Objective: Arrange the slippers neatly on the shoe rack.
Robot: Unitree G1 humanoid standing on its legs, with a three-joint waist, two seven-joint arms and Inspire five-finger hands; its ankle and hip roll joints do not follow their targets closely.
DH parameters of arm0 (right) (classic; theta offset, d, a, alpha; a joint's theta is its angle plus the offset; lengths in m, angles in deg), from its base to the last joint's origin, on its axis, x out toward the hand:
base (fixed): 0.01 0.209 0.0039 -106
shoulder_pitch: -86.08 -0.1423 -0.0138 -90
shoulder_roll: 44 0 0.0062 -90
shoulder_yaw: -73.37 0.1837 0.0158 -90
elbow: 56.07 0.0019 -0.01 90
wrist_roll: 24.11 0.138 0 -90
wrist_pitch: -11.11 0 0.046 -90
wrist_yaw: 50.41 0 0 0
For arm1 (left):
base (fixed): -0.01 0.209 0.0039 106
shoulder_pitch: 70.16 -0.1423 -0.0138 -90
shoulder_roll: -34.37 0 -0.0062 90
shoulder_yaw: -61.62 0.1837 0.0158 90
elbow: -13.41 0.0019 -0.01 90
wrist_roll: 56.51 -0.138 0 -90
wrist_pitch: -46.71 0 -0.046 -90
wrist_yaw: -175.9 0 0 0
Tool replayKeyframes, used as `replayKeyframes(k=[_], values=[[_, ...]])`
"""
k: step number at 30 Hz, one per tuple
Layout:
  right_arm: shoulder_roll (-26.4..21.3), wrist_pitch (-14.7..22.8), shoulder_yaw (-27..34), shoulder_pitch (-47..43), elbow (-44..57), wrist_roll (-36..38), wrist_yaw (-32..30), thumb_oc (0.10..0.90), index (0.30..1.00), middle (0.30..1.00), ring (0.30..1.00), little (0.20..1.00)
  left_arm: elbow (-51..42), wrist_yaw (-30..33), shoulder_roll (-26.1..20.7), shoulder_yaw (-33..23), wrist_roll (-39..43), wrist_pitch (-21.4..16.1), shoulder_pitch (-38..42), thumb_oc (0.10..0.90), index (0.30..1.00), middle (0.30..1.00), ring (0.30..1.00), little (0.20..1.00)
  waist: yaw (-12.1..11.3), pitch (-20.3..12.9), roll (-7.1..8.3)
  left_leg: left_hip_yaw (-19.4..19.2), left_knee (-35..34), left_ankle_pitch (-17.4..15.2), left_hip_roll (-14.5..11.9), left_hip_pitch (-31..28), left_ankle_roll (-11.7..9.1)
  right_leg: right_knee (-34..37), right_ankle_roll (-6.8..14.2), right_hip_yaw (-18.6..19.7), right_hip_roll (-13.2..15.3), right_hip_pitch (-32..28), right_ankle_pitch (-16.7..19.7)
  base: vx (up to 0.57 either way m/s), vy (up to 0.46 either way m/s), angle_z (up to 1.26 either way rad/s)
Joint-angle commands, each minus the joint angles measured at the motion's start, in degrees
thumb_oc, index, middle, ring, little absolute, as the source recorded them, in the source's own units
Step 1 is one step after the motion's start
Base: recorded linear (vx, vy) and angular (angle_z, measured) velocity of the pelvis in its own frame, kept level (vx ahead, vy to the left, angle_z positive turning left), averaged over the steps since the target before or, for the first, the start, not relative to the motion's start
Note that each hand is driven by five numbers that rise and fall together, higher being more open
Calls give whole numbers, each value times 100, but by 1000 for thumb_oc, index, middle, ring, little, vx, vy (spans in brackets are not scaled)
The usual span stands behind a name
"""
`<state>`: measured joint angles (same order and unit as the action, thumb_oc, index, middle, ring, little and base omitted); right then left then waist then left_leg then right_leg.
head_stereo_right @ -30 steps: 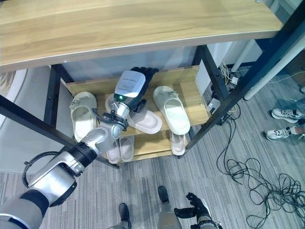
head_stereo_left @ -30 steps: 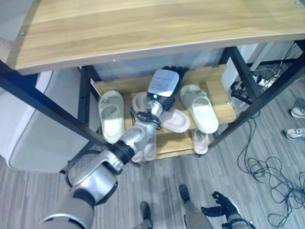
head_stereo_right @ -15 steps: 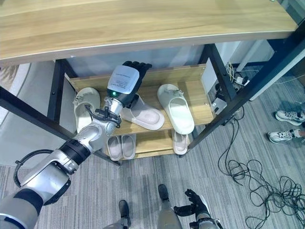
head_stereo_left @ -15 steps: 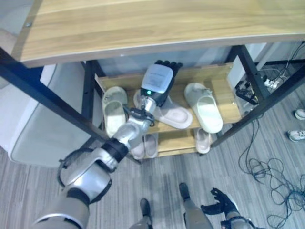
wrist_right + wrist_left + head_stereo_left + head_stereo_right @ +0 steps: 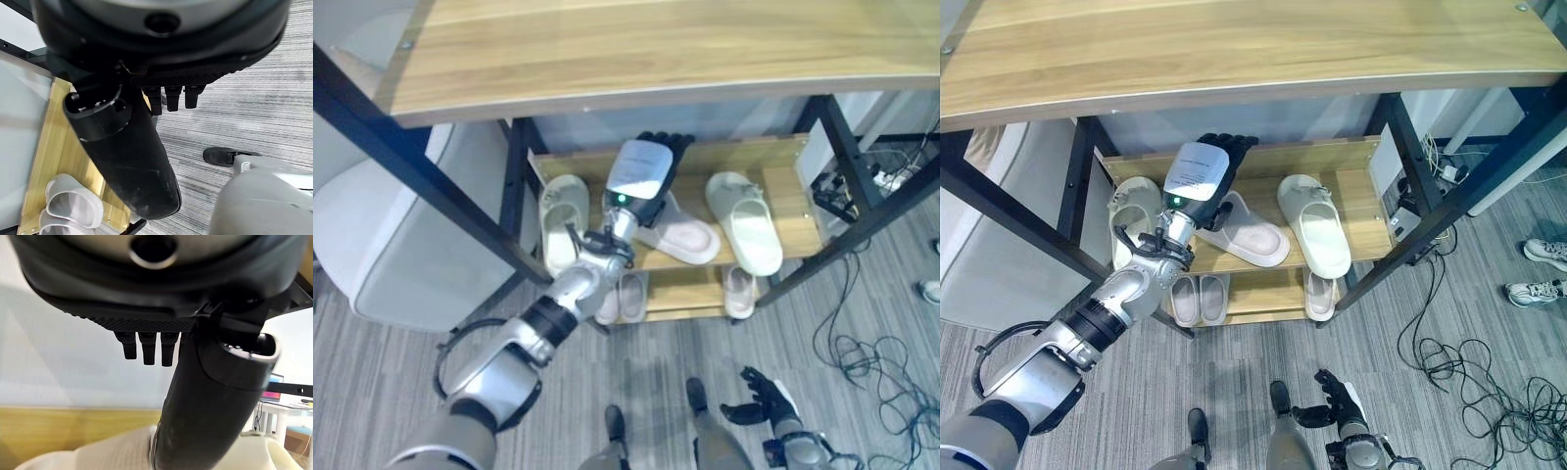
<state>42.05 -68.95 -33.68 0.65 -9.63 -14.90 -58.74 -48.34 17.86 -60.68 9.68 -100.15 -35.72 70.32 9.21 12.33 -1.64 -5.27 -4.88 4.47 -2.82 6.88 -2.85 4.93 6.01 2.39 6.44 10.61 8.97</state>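
- The left hand [image 5: 1203, 168] reaches in under the light wooden tabletop [image 5: 1234, 49], up in the centre of the frame, onto the upper shelf of the black-framed wooden shoe rack [image 5: 1356, 201].
- Its fingers [image 5: 143, 346] look straight and released in the wrist view, with the thumb [image 5: 205, 416] down over pale slipper material; its dark bulk lies over the toe end of the slanted cream slipper [image 5: 1249, 230].
- That slipper sits crooked, heel angled toward the lower right of the shelf.
- Left of the hand, a pale cream slipper [image 5: 1128, 217] lies straight; right of it, another pale slipper [image 5: 1317, 223] lies apart from the slanted one.
- Lower shelf: a pinkish-white pair [image 5: 1199, 299] side by side, and a single pale slipper [image 5: 1320, 292] to the right.
- The right hand [image 5: 1337, 409] hangs at the bottom of the frame over grey striped flooring [image 5: 1489, 323], fingers loosely open, holding nothing.
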Motion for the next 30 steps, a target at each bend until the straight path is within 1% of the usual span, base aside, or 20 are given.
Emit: replayKeyframes(k=[1, 11, 19, 30], values=[[-305, 227, 206, 84, 227, -29, -163, 800, 900, 900, 900, 900, 350, 298, 302, -249, -271, -15, 952, 800, 900, 900, 900, 900, -105, -146, -193, 91, -12, -451, 32, -57, 61, -119, 302, -324, -42, -475, -910, 0, 0, 0], [-264, 224, 172, 51, 157, -20, -216, 800, 900, 900, 900, 900, 566, 287, 444, -147, -298, 18, 894, 800, 900, 900, 900, 900, -95, -131, -186, 60, -12, -448, 31, -26, 64, -131, 307, -300, -42, -419, -902, 0, 0, 0], [-251, 218, 145, -3, 112, -32, -284, 800, 900, 900, 900, 900, 788, 223, 281, -79, -515, 126, 779, 800, 900, 900, 900, 900, -128, -119, -190, 53, -12, -445, 25, 2, 59, -142, 312, -319, -42, -385, -887, 0, 0, 0], [-199, 213, 163, 1, 116, -46, -296, 800, 900, 900, 900, 900, 597, 151, -36, -229, -638, 174, 512, 800, 900, 900, 900, 900, -223, -127, -162, 83, -12, -457, 34, -9, 63, -147, 307, -384, -54, -424, -899, 0, 0, 0]])
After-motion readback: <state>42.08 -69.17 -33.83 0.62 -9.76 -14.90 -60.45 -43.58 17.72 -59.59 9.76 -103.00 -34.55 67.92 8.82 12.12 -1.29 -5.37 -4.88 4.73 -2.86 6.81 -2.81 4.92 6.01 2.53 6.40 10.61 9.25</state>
